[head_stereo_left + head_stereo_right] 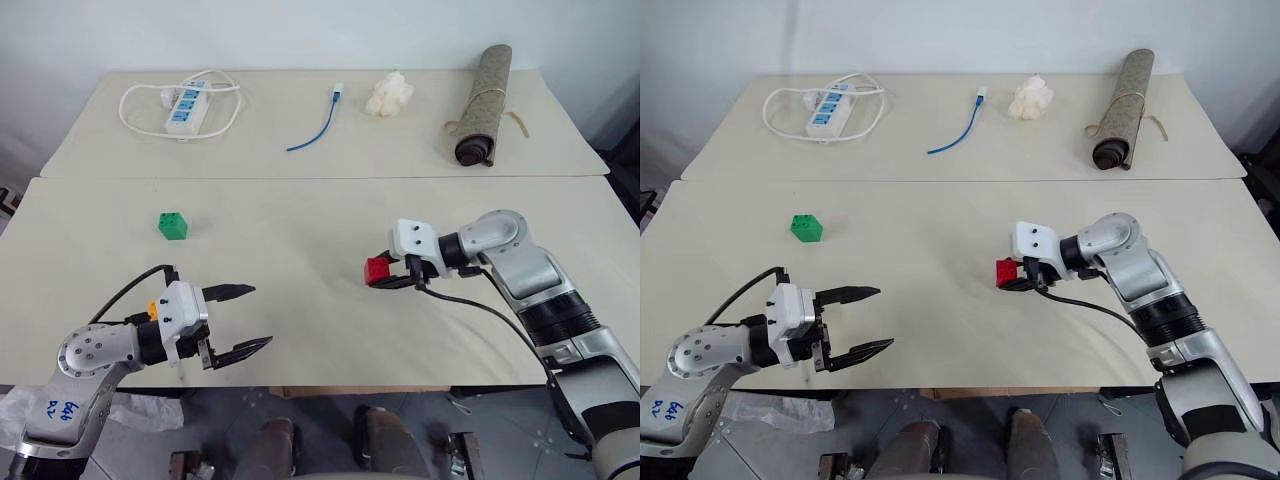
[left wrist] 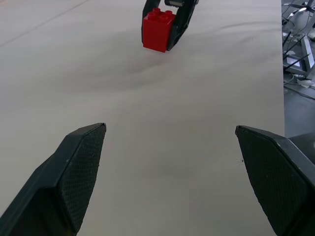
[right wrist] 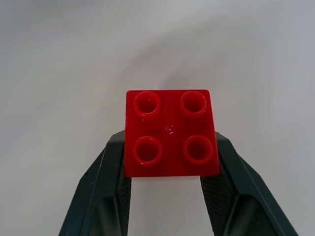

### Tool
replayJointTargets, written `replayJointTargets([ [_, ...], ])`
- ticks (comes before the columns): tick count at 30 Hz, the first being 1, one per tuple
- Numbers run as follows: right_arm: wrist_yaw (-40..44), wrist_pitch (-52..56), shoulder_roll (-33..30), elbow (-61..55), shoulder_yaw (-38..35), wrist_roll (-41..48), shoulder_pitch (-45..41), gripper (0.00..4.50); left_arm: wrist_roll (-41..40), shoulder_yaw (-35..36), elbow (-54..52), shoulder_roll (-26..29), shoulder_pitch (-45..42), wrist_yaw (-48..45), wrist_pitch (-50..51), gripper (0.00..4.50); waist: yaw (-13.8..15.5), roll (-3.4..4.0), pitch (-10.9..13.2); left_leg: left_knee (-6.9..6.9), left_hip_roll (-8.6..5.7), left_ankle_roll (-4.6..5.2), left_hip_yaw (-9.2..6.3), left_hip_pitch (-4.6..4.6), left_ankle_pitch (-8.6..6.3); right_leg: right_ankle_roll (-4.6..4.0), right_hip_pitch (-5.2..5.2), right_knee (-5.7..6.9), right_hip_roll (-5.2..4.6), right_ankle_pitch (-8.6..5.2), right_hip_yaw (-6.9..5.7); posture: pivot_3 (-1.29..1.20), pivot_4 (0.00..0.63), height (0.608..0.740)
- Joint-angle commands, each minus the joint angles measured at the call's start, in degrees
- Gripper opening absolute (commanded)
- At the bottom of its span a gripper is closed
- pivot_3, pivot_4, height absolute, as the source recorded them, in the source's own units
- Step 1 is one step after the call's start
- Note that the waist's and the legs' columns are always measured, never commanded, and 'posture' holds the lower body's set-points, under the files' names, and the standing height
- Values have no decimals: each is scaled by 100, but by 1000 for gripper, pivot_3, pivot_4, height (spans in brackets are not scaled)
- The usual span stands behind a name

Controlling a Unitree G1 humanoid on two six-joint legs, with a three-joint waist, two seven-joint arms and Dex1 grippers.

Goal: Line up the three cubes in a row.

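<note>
Two tables butt together, beige tops; far one carries clutter. I see wide bare surface between my grippers. Right gripper clamps the red cube mid-table. Left gripper gapes near the front edge. Green cube sits left; orange cube beside my left wrist.

three cubes: one red, one green, one orange-yellow.
</note>
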Motion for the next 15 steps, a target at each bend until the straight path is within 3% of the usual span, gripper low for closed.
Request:
replayJointTargets([
  [1,96,82,65,-221,15,16,-27,1519,78,104,-129,-1,-1,52,-137,4500,-12,0,0,0,-1,1,1,0,-1,0,0,0,0,0,-3,0,150,740],
  [7,261,348,239,-338,-29,191,59,1519,92,164,-163,2,120,79,-188,4500,-20,0,0,0,3,0,1,0,0,0,0,2,3,0,-14,0,150,740],
  [8,247,303,248,-307,-24,147,59,2242,104,166,-172,2,138,88,-194,4500,-20,0,0,1,3,0,1,0,0,0,0,2,3,0,-14,0,150,740],
  [15,191,238,280,-252,-41,68,70,4486,138,265,-249,13,198,221,-211,4500,-22,0,0,1,3,0,2,1,0,0,0,3,2,0,-13,0,150,740],
])
